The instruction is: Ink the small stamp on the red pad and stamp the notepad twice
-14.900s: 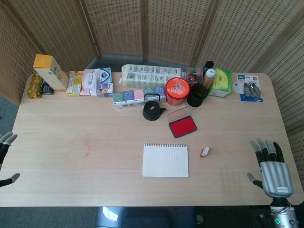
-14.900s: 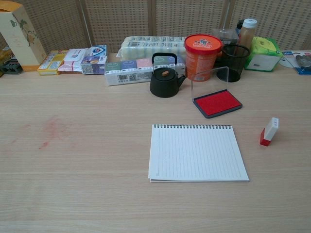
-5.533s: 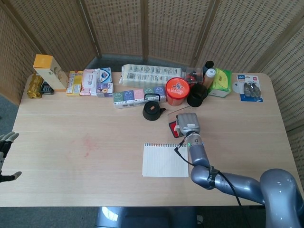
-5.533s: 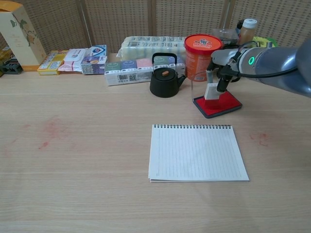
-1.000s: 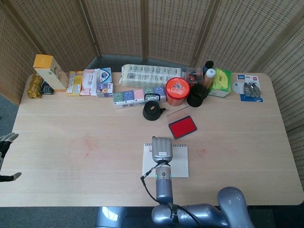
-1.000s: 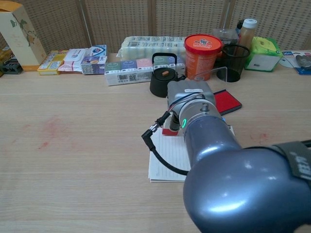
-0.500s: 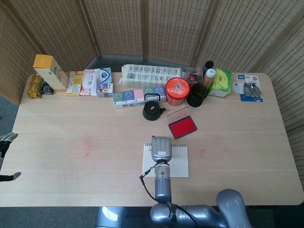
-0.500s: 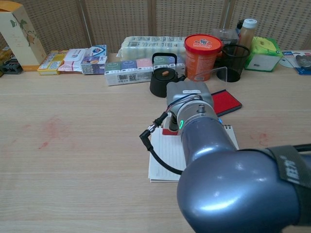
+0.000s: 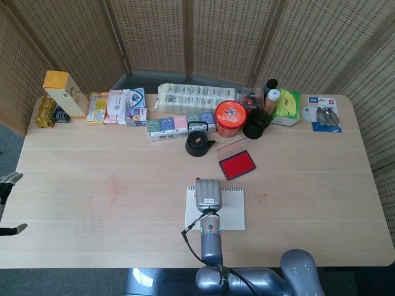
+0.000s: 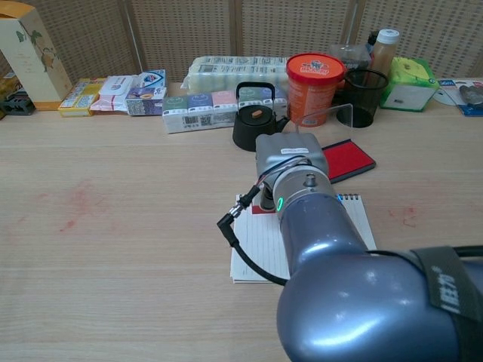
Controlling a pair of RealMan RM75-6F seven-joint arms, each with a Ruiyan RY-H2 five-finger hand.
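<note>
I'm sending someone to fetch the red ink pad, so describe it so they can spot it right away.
Start at the row of boxes and containers along the table's far edge and find the orange tub. Just in front of it, slightly right, lies the red ink pad, beyond the notepad. It is the only flat red rectangle in a dark tray, with a clear lid raised behind it.

My right hand (image 10: 290, 162) has a matt grey metal-looking back, and my arm (image 10: 362, 302) behind it is smooth, glossy grey. The table (image 9: 92, 203) is pale wood grain, matt. The notepad (image 9: 233, 213) is white lined paper with a wire spiral. The pad (image 9: 237, 164) looks matt red in a dark frame with a clear plastic lid. The kettle (image 10: 253, 124) is matt black.
</note>
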